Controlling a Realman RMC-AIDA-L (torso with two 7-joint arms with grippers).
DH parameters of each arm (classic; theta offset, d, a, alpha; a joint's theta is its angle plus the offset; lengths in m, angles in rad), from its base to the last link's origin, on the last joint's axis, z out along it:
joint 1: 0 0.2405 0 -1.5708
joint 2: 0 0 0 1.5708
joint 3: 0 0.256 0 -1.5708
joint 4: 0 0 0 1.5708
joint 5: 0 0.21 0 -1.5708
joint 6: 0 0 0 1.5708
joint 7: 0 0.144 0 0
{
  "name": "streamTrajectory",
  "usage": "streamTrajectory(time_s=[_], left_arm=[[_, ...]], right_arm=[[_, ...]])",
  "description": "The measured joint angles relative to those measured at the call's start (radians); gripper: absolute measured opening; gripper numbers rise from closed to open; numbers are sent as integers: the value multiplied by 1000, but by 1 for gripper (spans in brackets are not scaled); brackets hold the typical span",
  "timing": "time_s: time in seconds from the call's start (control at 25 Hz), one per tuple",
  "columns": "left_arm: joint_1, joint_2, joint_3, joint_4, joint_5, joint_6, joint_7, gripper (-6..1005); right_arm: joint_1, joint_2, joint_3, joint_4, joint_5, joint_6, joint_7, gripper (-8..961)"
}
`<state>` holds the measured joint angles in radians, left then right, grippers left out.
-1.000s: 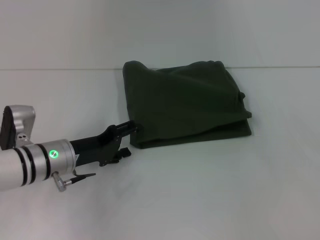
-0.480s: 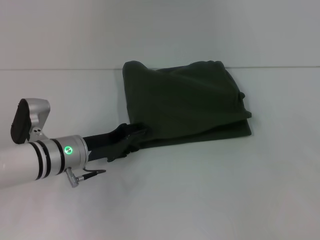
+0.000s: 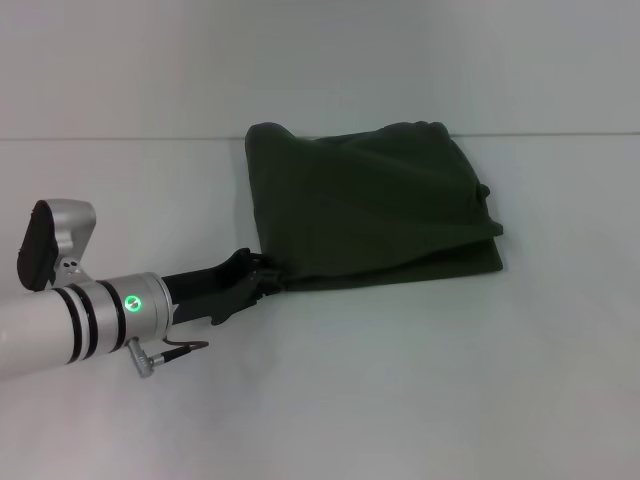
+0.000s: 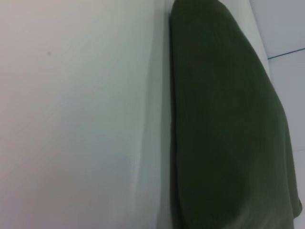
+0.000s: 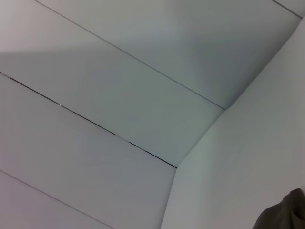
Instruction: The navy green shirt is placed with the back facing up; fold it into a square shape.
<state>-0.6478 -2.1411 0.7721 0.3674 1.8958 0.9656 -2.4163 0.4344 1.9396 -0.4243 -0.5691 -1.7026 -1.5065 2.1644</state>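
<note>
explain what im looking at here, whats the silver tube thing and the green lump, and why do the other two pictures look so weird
The silver tube is the left arm of a two-armed robot, seen from a camera on its head. The black claw at its tip is the left gripper, touching the near-left corner of the shirt; whether it grips the cloth cannot be seen. The green lump is that shirt, a dark olive T-shirt already folded into a rough, rumpled square on a white table.

The other two pictures come from cameras on the robot's wrists. The left wrist camera looks along the table at the shirt's edge from very close. The right wrist camera points at pale walls, with a scrap of shirt in one corner; the right arm is parked out of sight.
</note>
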Motion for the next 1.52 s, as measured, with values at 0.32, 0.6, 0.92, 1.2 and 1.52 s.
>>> streamTrajectory(time_s=[0.32,0.6,0.92,1.2,1.52], left_arm=[[4,-4,0,3,-6,28,51,188],[30,-4,5,23,-1,139,96,26],[120,30,15,34,11,281,81,39],[118,89,15,29,30,237,77,56],[111,113,6,38,71,225,62,75]], right_arm=[[7,0,3,16,0,5,0,945],[3,1,11,28,0,7,1,945],[5,1,29,54,-1,13,1,944],[16,4,23,55,-8,13,0,945],[16,4,21,55,-8,13,0,945]])
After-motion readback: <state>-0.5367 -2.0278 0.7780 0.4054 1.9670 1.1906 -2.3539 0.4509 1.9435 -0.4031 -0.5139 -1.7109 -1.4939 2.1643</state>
